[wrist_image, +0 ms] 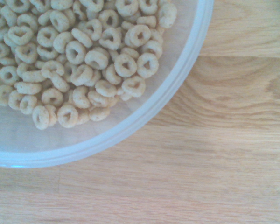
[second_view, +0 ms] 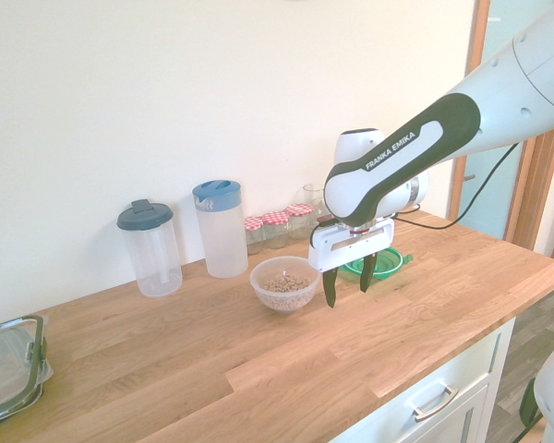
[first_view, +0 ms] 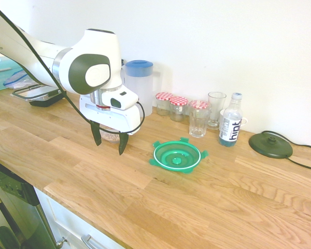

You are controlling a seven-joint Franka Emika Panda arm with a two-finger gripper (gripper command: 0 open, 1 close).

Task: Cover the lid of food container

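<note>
The green lid [first_view: 177, 155] lies flat on the wooden counter, its white rim ring and clip tabs showing; in the second exterior view the lid [second_view: 391, 263] peeks out behind the arm. The food container [second_view: 284, 282], a small clear bowl of beige cereal rings, stands on the counter; the wrist view shows the container [wrist_image: 173, 87] from just above. My gripper [first_view: 109, 139] hangs open and empty just above the counter, fingers pointing down, beside the bowl, toward the counter's front edge. In the first exterior view the gripper mostly hides the bowl [first_view: 111, 136].
A blue-lidded pitcher [first_view: 138, 85], jam jars [first_view: 178, 108], glasses [first_view: 199, 118] and a water bottle [first_view: 230, 120] line the wall. A black round base [first_view: 270, 144] sits at the right. A second pitcher [second_view: 150, 247] and a rectangular black-rimmed container [second_view: 7, 367] stand further along.
</note>
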